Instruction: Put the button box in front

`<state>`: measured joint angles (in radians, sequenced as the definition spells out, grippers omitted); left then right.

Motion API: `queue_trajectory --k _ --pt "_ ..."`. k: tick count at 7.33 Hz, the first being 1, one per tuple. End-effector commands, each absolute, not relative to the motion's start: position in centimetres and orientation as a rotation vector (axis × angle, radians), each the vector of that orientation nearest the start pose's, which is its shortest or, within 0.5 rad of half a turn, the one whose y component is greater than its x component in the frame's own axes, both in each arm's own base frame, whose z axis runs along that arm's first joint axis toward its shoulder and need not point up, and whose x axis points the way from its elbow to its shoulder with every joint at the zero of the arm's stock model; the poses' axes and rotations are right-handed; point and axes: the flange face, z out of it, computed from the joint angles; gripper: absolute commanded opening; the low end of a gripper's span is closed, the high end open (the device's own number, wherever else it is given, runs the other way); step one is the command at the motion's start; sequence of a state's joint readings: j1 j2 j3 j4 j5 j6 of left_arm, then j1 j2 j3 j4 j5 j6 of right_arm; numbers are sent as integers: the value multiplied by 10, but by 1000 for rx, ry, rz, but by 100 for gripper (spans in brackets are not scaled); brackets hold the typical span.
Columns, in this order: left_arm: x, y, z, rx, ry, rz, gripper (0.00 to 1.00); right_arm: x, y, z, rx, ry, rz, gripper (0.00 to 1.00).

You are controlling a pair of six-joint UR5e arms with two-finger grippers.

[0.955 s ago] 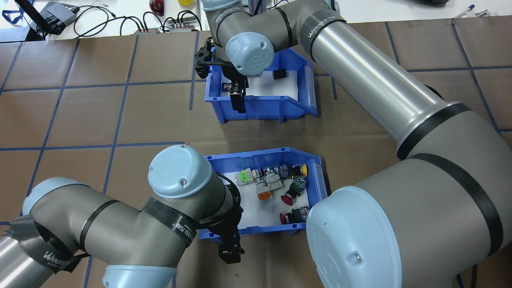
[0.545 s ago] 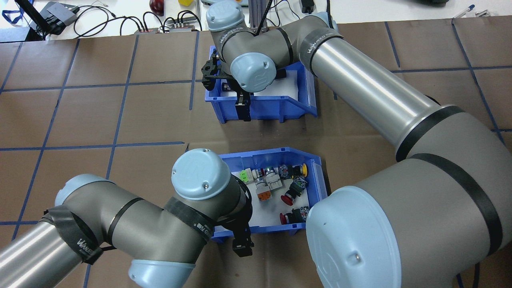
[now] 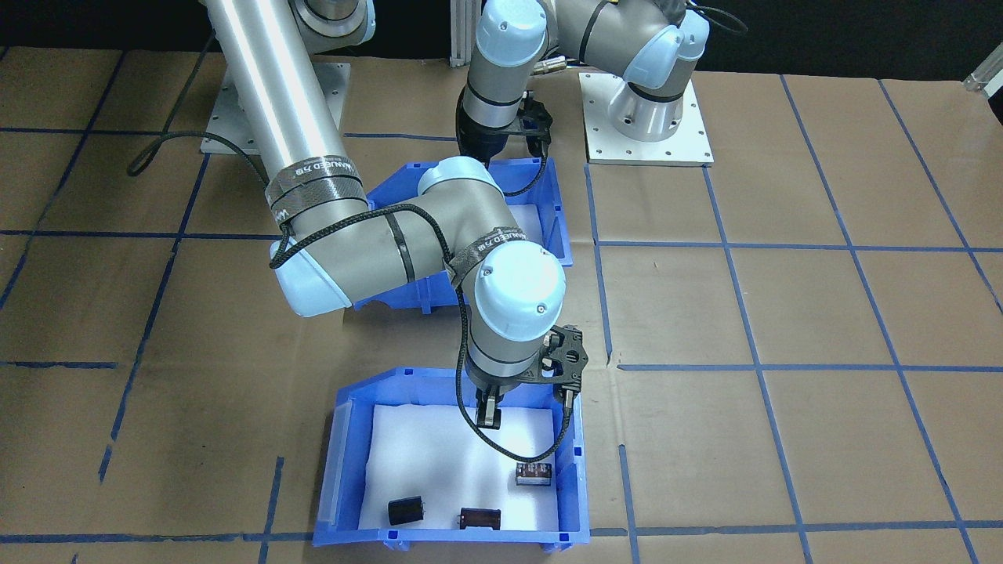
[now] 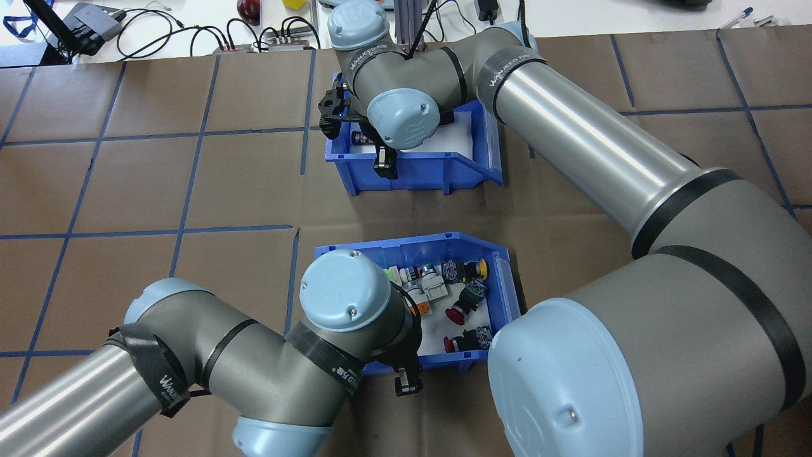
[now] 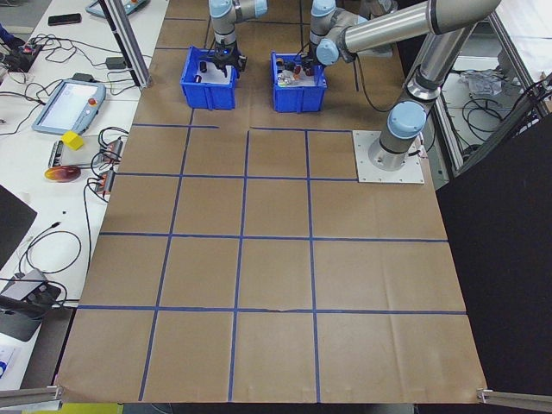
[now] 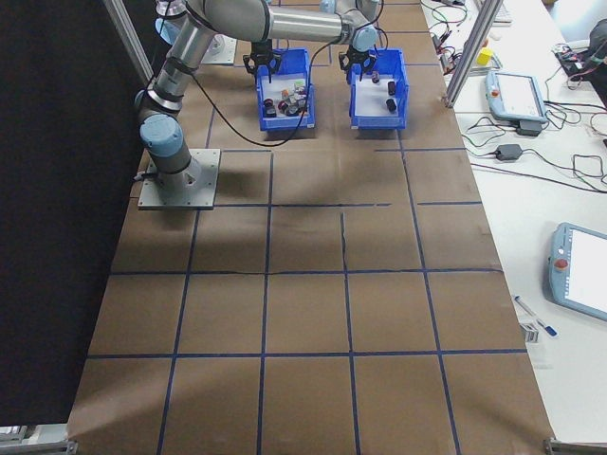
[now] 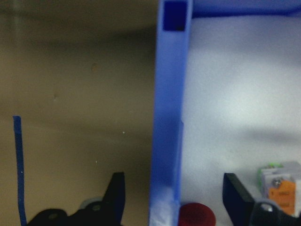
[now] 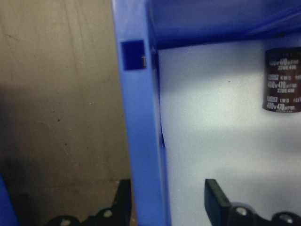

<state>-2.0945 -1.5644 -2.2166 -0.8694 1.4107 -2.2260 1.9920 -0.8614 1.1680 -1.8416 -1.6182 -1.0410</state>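
Button box (image 4: 501,279) sits nearer the robot, left end effector (image 7: 171,197) open astride its wall for a grip, right end effector (image 8: 167,202) likewise open astride the other bin (image 4: 469,171), presumably to swap them.

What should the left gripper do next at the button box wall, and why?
Probably close the left gripper on the wall. In the left wrist view its open fingers straddle the button box wall, one outside over the table, one inside near a red button. Nothing is gripped yet, so it cannot move.
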Motion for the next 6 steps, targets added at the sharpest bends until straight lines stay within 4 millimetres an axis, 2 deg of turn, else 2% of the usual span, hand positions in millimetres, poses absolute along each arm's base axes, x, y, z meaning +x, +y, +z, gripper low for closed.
queue_trajectory --k 1,2,4,5,6 --pt "-332 -291 271 -2413 2193 105 0 421 -629 284 -2124 2372 35 9" --pt "-323 -296 281 -2325 2291 -54 0 420 -626 299 -2128 2378 3 9" --pt "-311 -303 299 -2343 2298 -180 0 408 -627 321 -2117 2401 -38 8" --pt "-302 -312 300 -2276 2346 -225 0 386 -633 339 -2119 2451 -52 7" --pt "-285 -333 302 -2252 2372 -240 0 352 -647 351 -2090 2505 -55 7"
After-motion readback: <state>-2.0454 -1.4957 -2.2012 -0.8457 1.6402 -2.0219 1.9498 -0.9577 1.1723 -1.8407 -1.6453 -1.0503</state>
